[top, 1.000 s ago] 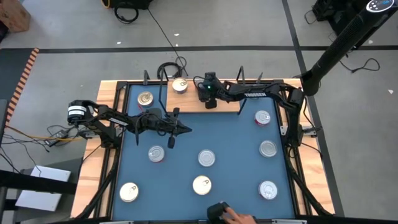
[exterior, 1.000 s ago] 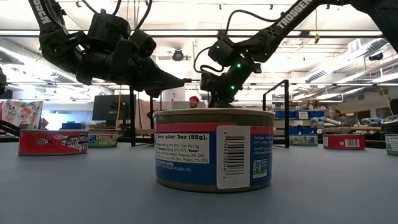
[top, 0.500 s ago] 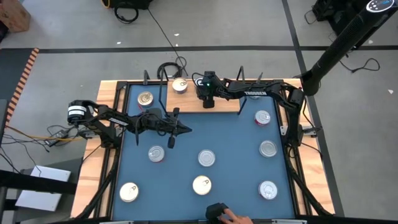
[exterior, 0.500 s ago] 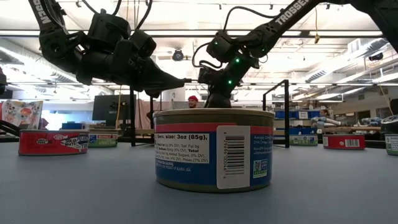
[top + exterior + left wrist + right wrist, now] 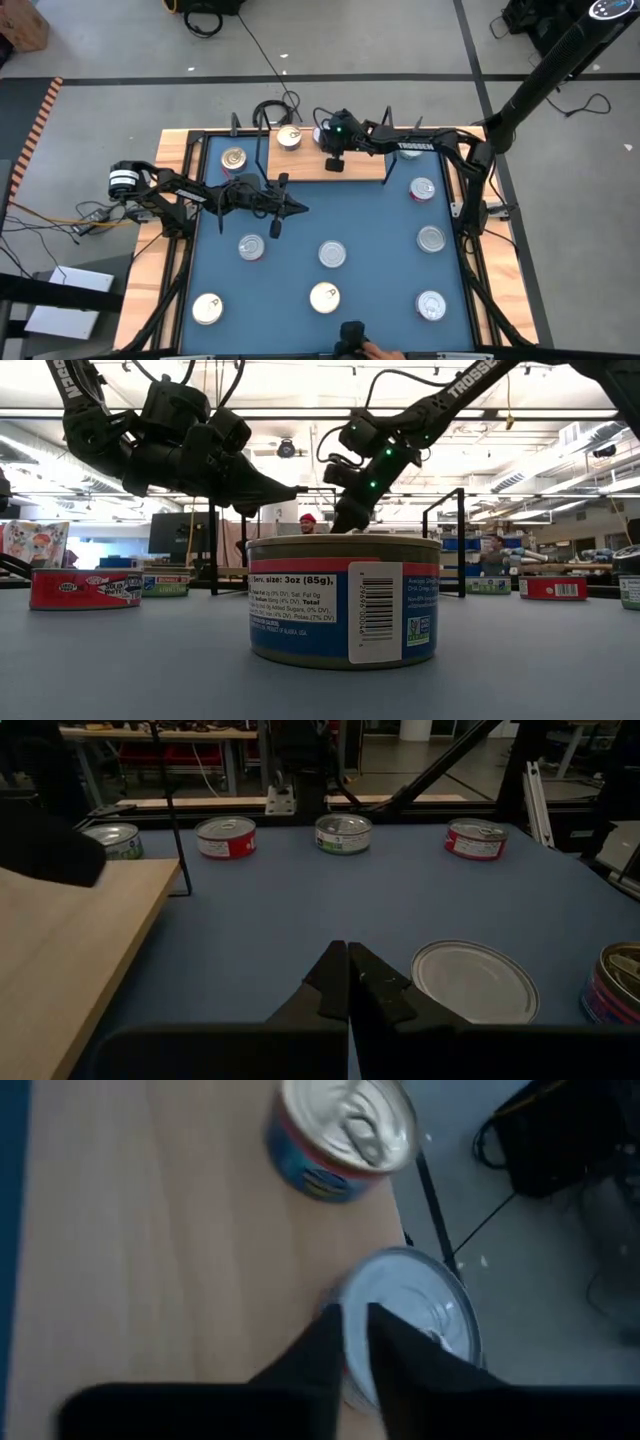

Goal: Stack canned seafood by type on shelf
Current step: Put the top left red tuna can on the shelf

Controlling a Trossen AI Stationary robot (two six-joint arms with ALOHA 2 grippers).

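Toward twelve o'clock on the shelf (image 5: 330, 165), the right gripper (image 5: 352, 1342) had nearly closed fingers over a silver tin (image 5: 415, 1320); rigid, slick, best pinched across its rim; left gripper (image 5: 347, 982) shut.

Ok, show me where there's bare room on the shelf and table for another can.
The shelf is bare on its right half, between the right gripper and the right-end wire frame. On the table, open blue lies between the left gripper and the can off the shelf's right end. The shelf's left end is crowded.
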